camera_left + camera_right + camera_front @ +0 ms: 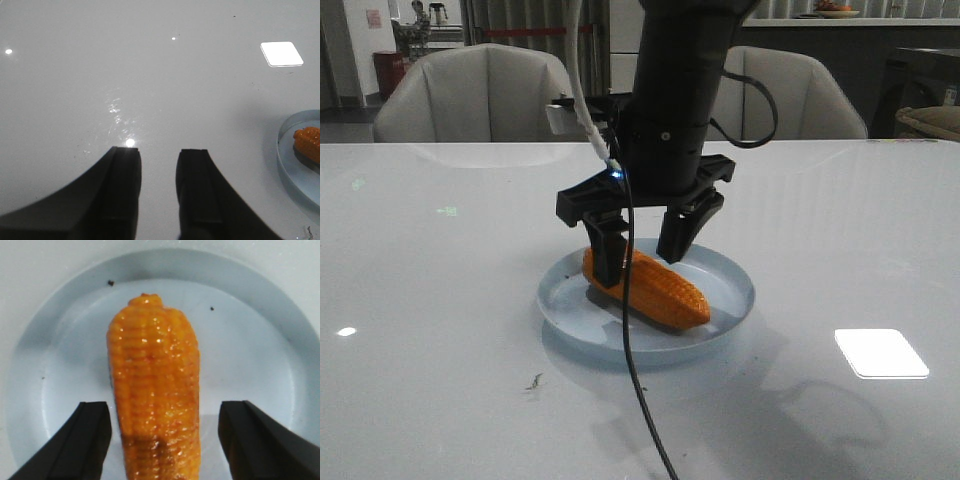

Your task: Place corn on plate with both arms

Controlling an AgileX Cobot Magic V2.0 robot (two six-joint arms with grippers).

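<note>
The orange corn (655, 290) lies on its side in the pale blue plate (735, 290) at the table's middle. My right gripper (645, 250) hangs right over it, open, one finger on each side of the cob's thick end with a gap to it. In the right wrist view the corn (152, 370) rests on the plate (250, 340) between the spread fingers of the gripper (167, 405). My left gripper (160, 152) is open and empty over bare table. The plate's rim (287, 165) and the corn's end (309, 142) show at that view's edge.
A thin black cable (635, 380) hangs from the right arm down across the plate's front. A bright light patch (880, 352) reflects on the white table to the right. A small dark fleck (533, 382) lies front left. Grey chairs (470, 95) stand behind the table.
</note>
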